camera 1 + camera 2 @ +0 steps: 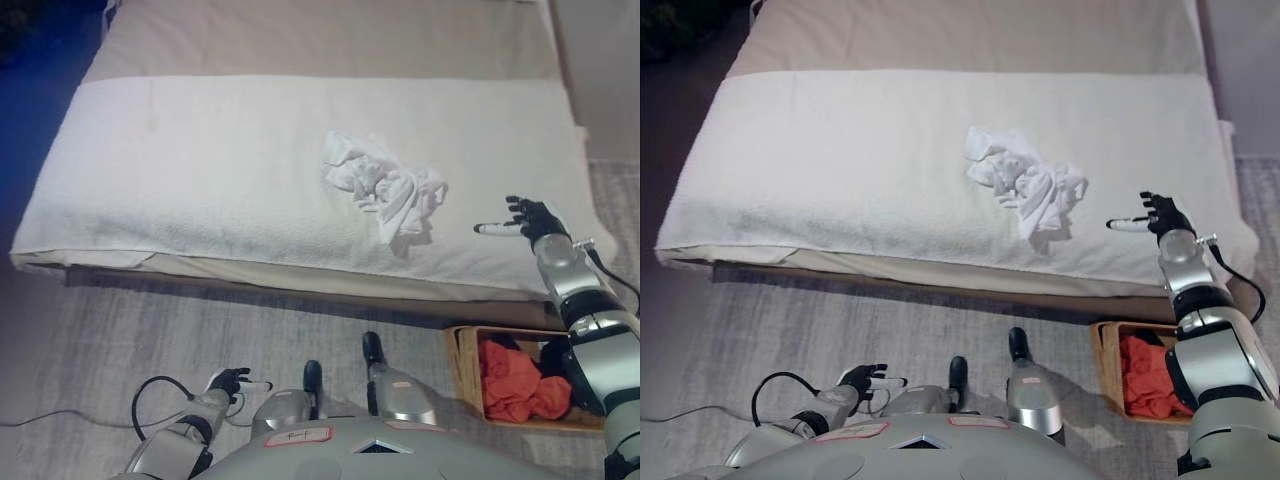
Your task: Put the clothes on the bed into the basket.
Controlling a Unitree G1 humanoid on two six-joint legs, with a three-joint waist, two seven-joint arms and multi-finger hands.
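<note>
Item: white garment (385,190), crumpled in a loose heap and lying on the white blanket (200,170) of the bed (330,35), right of its middle and towards the near edge. Material is looking like thin, soft cloth, so it is probably weighing very little, giving way under any press and hanging limp once lifted. Nothing stiff, slippery or fragile is showing. Best hold, as a judgement: pinching the raised folds at the crest of the heap, or the trailing fold at its near right side, which is lying closest to the working hand; a grip on a single thin layer is risking the rest dragging across the blanket.

Item: right hand (525,220), hovering over the bed's near right corner, near the garment but not touching it, fingers spread and mostly straight, one black-tipped white finger pointing towards the heap, holding nothing.

Item: left hand (232,382), hanging low beside the body over the grey carpet (150,330), fingers relaxed, empty.

Item: basket (462,360), sitting on the carpet below the bed's near right corner, already holding red clothes (510,385)
</note>
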